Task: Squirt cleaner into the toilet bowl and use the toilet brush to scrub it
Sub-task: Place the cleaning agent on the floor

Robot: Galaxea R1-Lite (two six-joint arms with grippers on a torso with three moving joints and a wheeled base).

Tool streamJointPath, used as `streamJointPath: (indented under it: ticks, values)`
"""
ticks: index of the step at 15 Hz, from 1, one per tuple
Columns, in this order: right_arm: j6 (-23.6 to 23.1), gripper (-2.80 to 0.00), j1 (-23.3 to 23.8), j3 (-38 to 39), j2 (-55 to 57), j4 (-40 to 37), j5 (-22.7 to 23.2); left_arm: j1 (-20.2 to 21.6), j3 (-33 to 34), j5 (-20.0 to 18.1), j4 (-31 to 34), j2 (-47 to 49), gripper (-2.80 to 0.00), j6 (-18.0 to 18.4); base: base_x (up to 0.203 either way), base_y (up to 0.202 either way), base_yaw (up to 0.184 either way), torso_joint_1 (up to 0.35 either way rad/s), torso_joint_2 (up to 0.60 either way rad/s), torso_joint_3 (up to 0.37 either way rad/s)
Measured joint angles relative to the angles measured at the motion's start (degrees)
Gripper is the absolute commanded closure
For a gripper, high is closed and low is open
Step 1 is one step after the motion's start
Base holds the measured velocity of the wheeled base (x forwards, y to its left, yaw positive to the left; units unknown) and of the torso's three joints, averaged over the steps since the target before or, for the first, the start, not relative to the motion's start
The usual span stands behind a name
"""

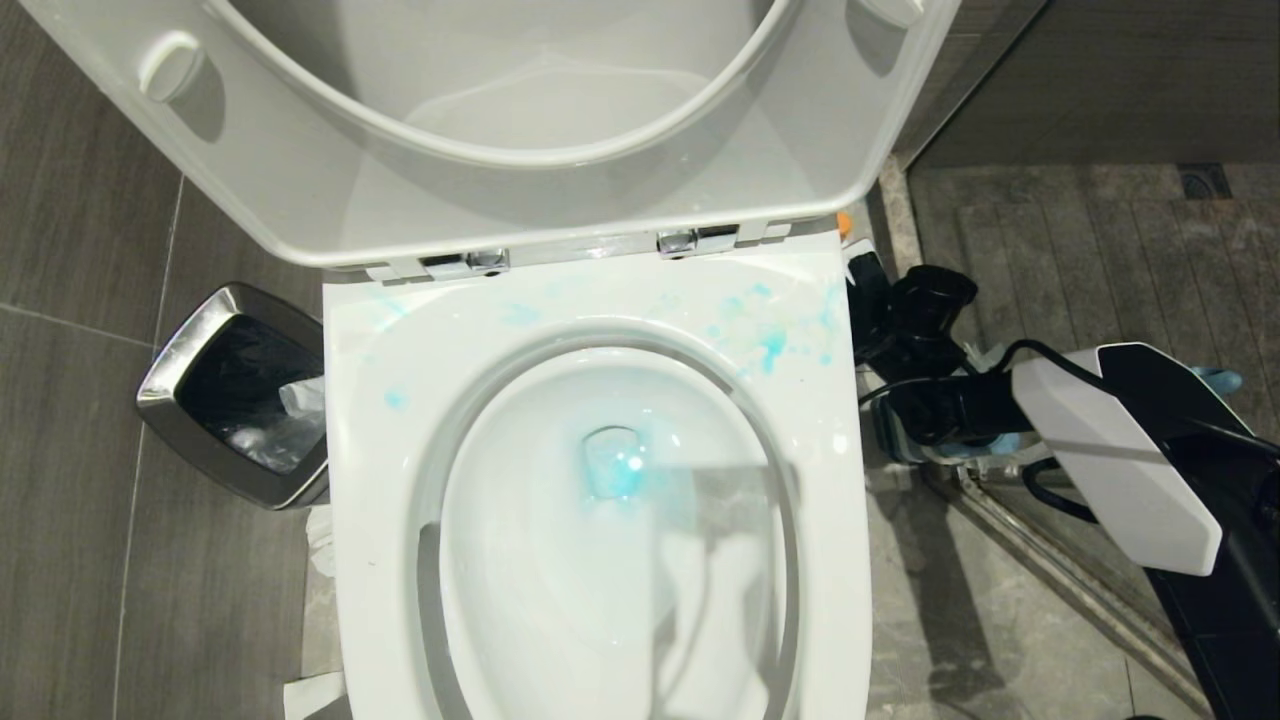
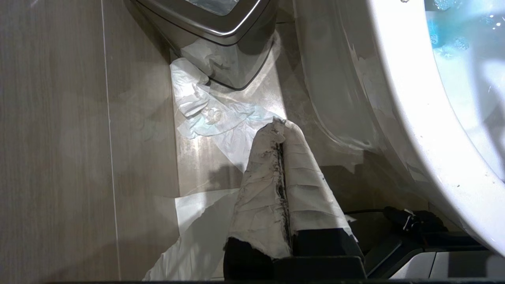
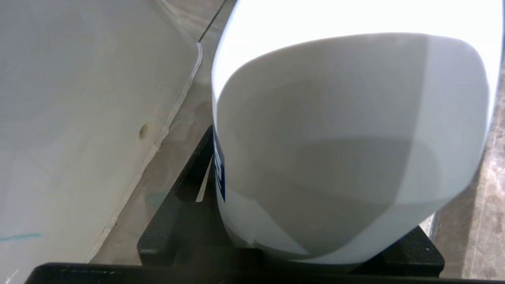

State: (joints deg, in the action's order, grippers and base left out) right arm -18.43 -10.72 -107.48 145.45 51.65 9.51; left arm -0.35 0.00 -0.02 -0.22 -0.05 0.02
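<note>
Cleaner (image 1: 612,470): turquoise liquid pooled low in the toilet bowl (image 1: 600,560), w/ splashes & streaks on the rim's rear right corner, just beside the right tool (image 1: 905,395) on its inboard side. Fainter blue spots on rim's rear left. Seat & lid (image 1: 500,130) raised upright behind the bowl.

Cleaner container (image 3: 347,150): whitish bottle, blue print on one side, fills the right wrist view. It sits between the right tool's black fingers (image 3: 177,213), which pinch it from both sides. Tool is low beside the bowl's right flank, over the floor; an orange top (image 1: 845,224) shows just beyond the tool, at the rim's corner.

Left tool (image 2: 281,134): fingers wrapped in soiled white tape, pressed together, nothing between them. Hangs low by the bowl's left outer wall, over the floor. Crumpled white paper (image 2: 205,114) lies on the floor just ahead of it; steel-rimmed bin (image 1: 235,395) stands beyond that, near the bowl.

Toilet brush: not seen in any view.
</note>
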Motion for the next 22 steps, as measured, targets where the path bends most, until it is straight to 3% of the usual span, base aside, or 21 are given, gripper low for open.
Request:
streamJointPath:
  ticks: [10, 11, 22]
  values:
    - [0.27, 0.0, 0.02, 0.15, 0.41, 0.06, -0.52, 0.01, 0.0, 0.02, -0.01, 0.0, 0.0, -0.02, 0.0, 0.0, 0.0, 0.0, 0.0, 0.0]
    - [0.26, -2.8, 0.02, 0.31, 0.34, 0.09, -0.61, 0.0, 0.0, 0.02, 0.0, 0.0, 0.0, 0.0, 0.0, 0.0, 0.0, 0.0, 0.0, 0.0]
    - [0.73, -2.8, -0.32, 5.42, -2.49, 1.35, -1.17, 0.0, 0.0, 0.02, -0.02, 0.0, 0.0, 0.0, 0.0, 0.0, 0.0, 0.0, 0.0, 0.0]
